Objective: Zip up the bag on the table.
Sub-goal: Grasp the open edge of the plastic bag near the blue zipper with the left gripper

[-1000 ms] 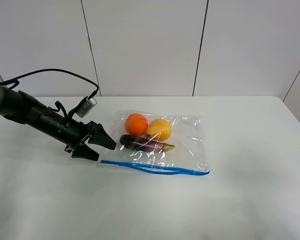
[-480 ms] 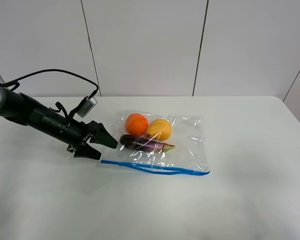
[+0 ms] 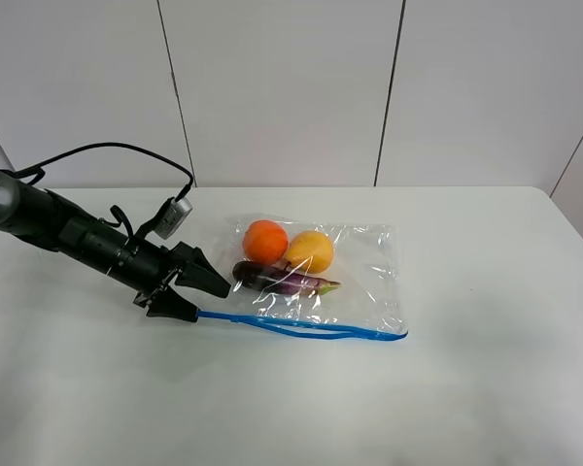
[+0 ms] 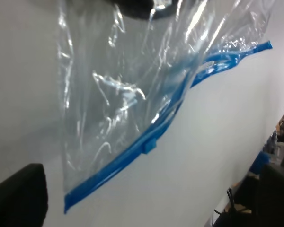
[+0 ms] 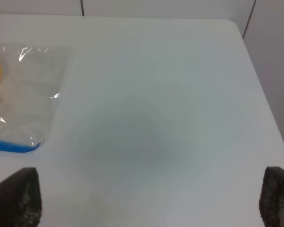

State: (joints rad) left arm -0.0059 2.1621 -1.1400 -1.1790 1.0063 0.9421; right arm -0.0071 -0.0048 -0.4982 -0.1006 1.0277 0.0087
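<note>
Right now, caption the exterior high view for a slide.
Open left end effector at the zip-edge corner of a partly unzipped, produce-filled bag on the table.

Clear bag (image 3: 369, 267) with blue zip strip (image 3: 369, 335), white table (image 3: 466, 388), black left pincer (image 3: 212, 303)

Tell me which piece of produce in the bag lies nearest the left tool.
The purple vegetable: long and dark, its end lies closest to the left tool; the orange fruit and yellow fruit sit farther back.
</note>
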